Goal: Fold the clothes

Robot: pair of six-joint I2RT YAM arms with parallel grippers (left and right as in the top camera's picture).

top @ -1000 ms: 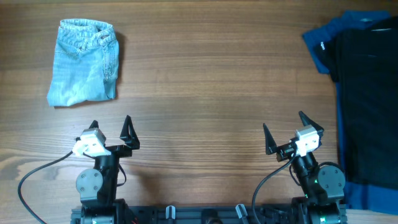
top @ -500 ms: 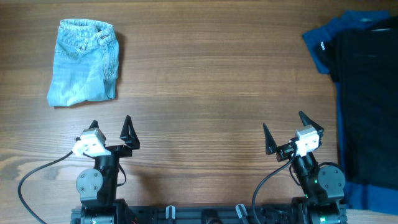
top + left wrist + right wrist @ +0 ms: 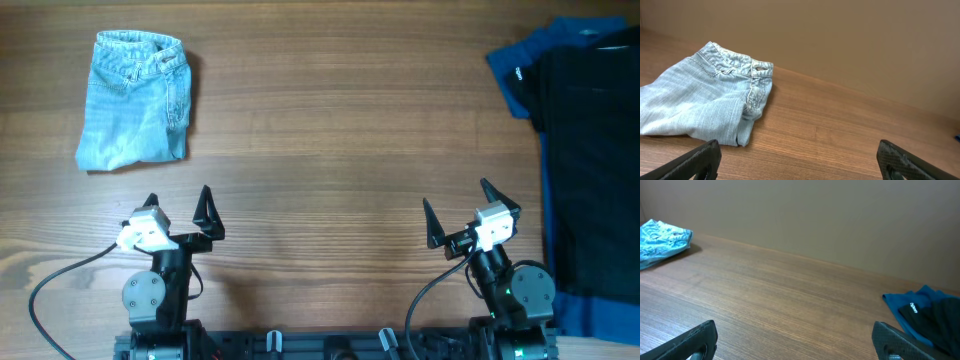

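A broad brown wood-grain tabletop (image 3: 330, 130) fills nearly the whole scene from above. Its grain runs in long streaks from left to right, with faint seams between the planks. The surface is matte with a mild sheen and takes the light evenly, and the shadows lying on it are short and soft. Toward the near left corner the wood turns to a paler, yellowish board (image 3: 45, 290) with darker knots. Behind the far edge of the tabletop rises a plain, smooth beige wall (image 3: 855, 35), meeting the wood in one straight line.
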